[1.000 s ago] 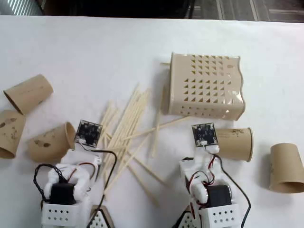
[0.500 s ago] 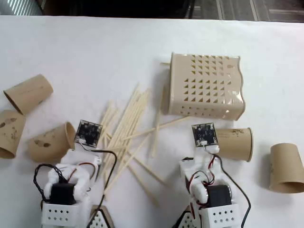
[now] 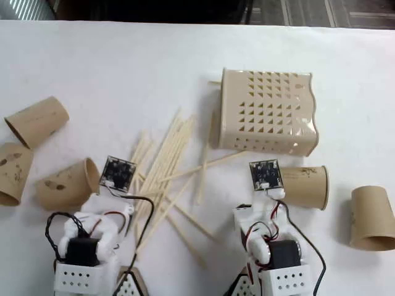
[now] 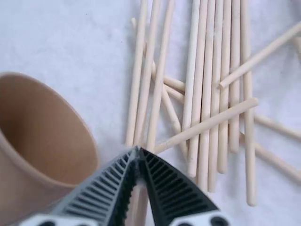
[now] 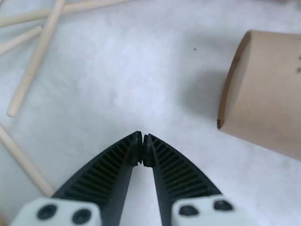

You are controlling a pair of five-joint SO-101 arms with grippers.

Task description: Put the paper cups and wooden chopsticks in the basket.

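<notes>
Beige slotted basket (image 3: 266,111) lies on the white table, right of centre. Several wooden chopsticks (image 3: 165,166) are scattered to its left. Three paper cups lie on their sides at the left (image 3: 37,121), (image 3: 12,172), (image 3: 65,184), and two at the right (image 3: 305,185), (image 3: 371,217). My left gripper (image 4: 138,151) is shut and holds nothing; it hovers over chopsticks (image 4: 207,94) beside the open mouth of a cup (image 4: 37,141). My right gripper (image 5: 141,139) is shut and empty above bare cloth, with a cup (image 5: 268,89) to one side and chopstick ends (image 5: 33,61) to the other.
The left arm (image 3: 83,246) and right arm (image 3: 271,250) stand at the table's near edge. The white tablecloth (image 3: 123,68) stretches bare behind the chopsticks. A dark floor lies beyond the far edge.
The left arm's wrist has shifted slightly to the right, toward the chopsticks. The right arm, cups, basket and chopsticks have stayed put.
</notes>
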